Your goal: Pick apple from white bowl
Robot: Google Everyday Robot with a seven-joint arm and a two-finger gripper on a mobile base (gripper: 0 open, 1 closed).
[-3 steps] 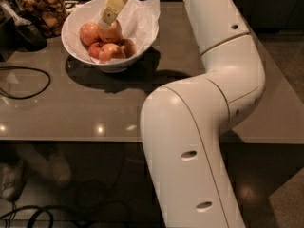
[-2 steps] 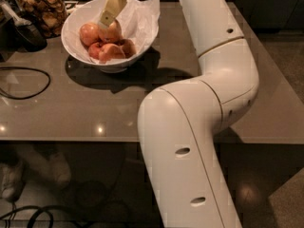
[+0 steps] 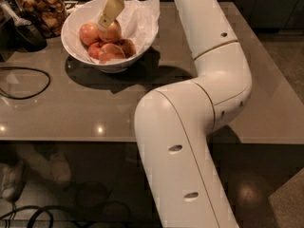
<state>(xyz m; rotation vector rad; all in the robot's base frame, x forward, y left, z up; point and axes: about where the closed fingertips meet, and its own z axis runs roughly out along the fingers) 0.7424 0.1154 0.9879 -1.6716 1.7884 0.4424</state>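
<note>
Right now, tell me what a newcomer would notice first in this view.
The big white robot arm fills the middle and right of the view, bending up across the grey table. At the far left its end effector dips into the white bowl, right at an apple in a pile of pinkish-red ones. A glass jar of brown snacks stands beyond the bowl, to its left.

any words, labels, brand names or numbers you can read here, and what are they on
None can be read.
The white bowl, the apple, the glass jar, the robot arm and the table show no writing.
The gripper, down in the bowl right at the apple, bears no label either.
</note>
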